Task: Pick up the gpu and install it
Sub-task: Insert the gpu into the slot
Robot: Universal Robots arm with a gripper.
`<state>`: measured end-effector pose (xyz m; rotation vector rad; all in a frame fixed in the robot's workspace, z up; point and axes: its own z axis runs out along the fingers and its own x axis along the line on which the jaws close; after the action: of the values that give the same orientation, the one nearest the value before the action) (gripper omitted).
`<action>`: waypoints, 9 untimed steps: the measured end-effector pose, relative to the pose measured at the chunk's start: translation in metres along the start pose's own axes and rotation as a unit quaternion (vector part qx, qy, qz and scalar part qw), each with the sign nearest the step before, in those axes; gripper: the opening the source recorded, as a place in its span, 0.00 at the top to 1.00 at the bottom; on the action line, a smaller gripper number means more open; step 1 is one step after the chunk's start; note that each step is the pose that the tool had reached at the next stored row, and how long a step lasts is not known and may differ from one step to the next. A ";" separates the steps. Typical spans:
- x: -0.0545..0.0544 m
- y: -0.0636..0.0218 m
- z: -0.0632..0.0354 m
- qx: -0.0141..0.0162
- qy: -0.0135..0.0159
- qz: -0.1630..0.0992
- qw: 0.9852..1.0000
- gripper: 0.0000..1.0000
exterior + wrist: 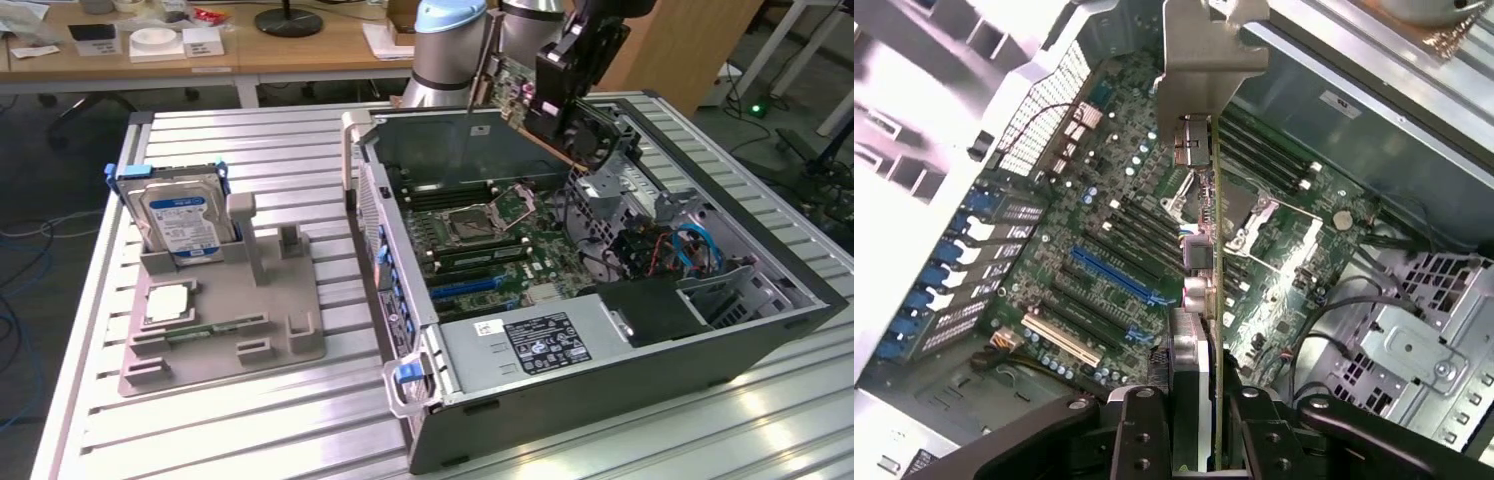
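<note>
Gripping the gpu point(1199, 300) edge-on, the gripper point(1192, 420) has its fingers clamped on the card, carried above the open computer case point(747, 345). Beyond its metal bracket lies the motherboard point(1104, 200), blue slot point(1112, 277) waiting. Best, by the look of it, to turn the card until it is parallel to that slot.

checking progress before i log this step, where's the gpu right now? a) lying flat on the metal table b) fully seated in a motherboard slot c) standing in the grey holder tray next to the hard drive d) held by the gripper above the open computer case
d: the gripper is clamped on the gpu, which hangs above the motherboard inside the open case, not yet in a slot.
</note>
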<state>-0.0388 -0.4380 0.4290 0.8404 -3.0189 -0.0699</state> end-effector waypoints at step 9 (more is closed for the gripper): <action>0.001 -0.0014 0.0007 0.000 0.002 -0.038 0.999 0.72</action>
<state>-0.0388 -0.4396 0.4281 0.9532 -2.9835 -0.0696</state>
